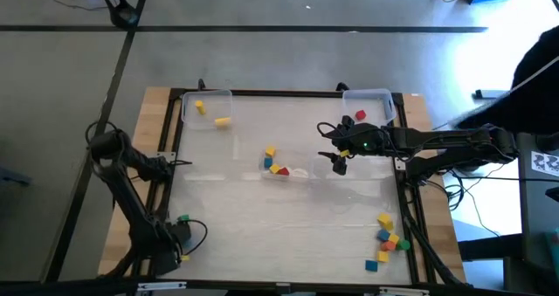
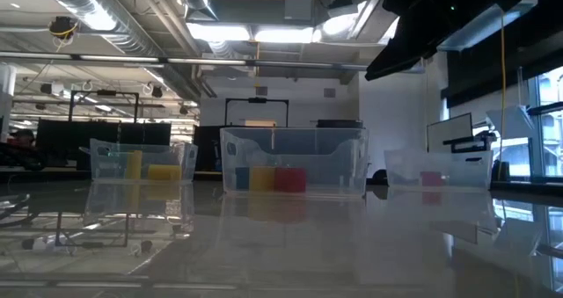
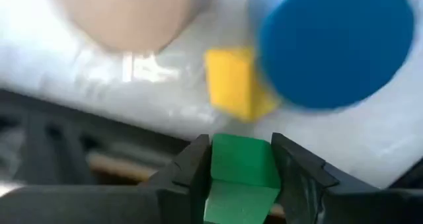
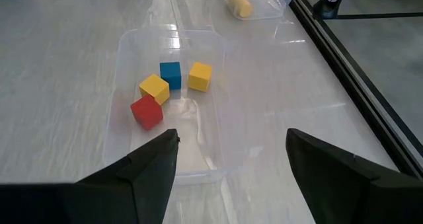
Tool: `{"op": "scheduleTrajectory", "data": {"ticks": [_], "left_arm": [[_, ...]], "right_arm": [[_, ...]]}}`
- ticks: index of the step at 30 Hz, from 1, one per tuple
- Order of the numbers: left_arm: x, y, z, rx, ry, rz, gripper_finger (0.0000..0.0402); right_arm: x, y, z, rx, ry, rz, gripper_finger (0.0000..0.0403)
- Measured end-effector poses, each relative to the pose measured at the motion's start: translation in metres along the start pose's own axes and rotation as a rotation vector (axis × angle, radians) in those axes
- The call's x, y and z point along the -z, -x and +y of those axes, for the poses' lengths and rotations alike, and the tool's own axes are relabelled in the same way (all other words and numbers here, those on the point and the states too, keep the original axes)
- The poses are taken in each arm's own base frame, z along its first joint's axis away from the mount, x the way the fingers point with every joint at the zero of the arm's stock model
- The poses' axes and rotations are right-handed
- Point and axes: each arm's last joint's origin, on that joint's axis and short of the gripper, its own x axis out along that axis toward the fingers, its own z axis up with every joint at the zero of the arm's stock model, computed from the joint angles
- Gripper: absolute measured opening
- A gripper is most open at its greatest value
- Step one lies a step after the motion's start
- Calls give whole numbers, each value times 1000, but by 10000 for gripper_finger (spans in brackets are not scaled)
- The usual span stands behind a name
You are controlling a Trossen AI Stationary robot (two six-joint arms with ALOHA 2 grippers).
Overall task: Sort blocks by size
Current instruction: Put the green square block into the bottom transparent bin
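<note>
Sorting looks partly done: on the surface [image 1: 288, 217], three clear bins [image 1: 288, 170] already hold some blocks [image 1: 274, 161], while a loose cluster [image 1: 389, 240] waits unsorted. Left claw [image 3: 241, 174] is clamped on a green block [image 3: 242, 160]; right claw [image 4: 231, 159] hangs wide open, empty, just to the right of the middle bin

My overhead camera looks straight down on the whole surface [image 1: 288, 200]. My low one sits at surface height, facing level across into the room. Both catch the middle clear bin [image 1: 284, 167]. My right wrist camera looks down on that same bin from nearby. My left wrist camera sits so close that beyond a green block [image 3: 241, 161] the shapes are, I think, other blocks.
</note>
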Motion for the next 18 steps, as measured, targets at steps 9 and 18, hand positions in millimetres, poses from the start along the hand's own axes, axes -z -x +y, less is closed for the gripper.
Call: {"op": "scheduleTrajectory", "data": {"ticks": [9,18], "left_arm": [[7,31,20,52,125,-28,125],[8,67,49,161,245,-343,125]], "right_arm": [[0,0,0,0,0,-3,280],[0,0,0,0,-1,-1,280]]}}
